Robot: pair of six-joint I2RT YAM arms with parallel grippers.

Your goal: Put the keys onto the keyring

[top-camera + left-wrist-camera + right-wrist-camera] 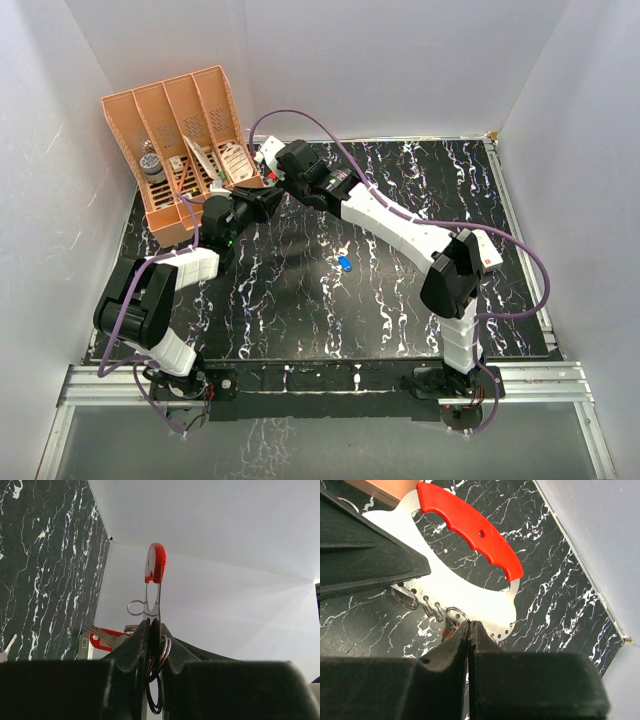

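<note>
Keyring (465,597): it is showing as a flat whitish plate with a red grip along one side of an oval opening. Small holes are running along its edge, and thin wire rings (406,599) are hanging from several of them.

My left gripper (151,625) is pinching the plate edge-on between its fingers and holding it up off the table (400,180), close to the orange organizer (175,150).

My right gripper (469,625) is pressing its fingers together right at the plate's holed edge, where a bit of red is showing beside the tips. I cannot tell whether anything is caught between them.

The red key (102,637) is up in the air just beside the left fingers, blade pointing away.

The blue key (344,263) is lying alone mid-table, well apart from both grippers.

The two arms are crowding the organizer's front corner.
</note>
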